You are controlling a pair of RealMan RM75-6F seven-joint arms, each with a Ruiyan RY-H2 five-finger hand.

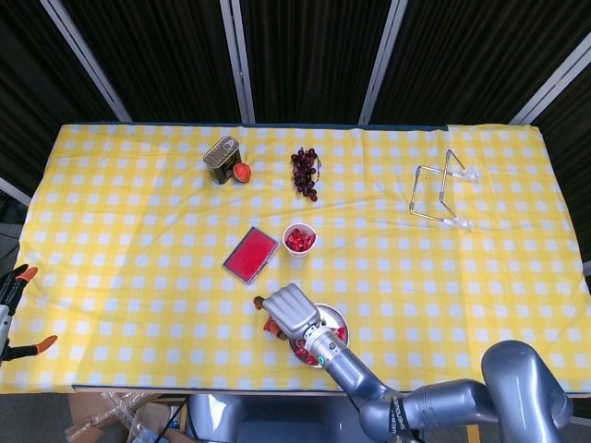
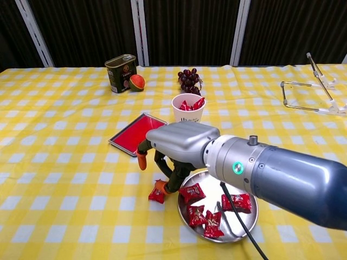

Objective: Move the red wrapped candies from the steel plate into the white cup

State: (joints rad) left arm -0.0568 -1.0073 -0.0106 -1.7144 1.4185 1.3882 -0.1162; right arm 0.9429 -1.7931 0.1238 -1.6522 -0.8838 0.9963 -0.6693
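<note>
The steel plate (image 2: pixel 218 186) lies near the front edge and holds several red wrapped candies (image 2: pixel 236 202). One more red candy (image 2: pixel 156 195) lies on the cloth just left of the plate. My right hand (image 2: pixel 181 142) hovers over the plate's left rim with its fingers spread downward, an orange fingertip (image 2: pixel 161 187) at the loose candy, nothing held. In the head view the right hand (image 1: pixel 294 309) covers most of the plate (image 1: pixel 339 324). The white cup (image 2: pixel 188 110) (image 1: pixel 299 239) stands behind with red candies in it. My left hand is at the far left edge of the head view.
A flat red tin (image 2: pixel 135 134) lies left of the cup. At the back are a green can (image 2: pixel 120 73) with an orange-red fruit (image 2: pixel 136 82) and dark grapes (image 2: pixel 190 80). A wire rack (image 2: pixel 309 92) stands far right. The table's front edge is close to the plate.
</note>
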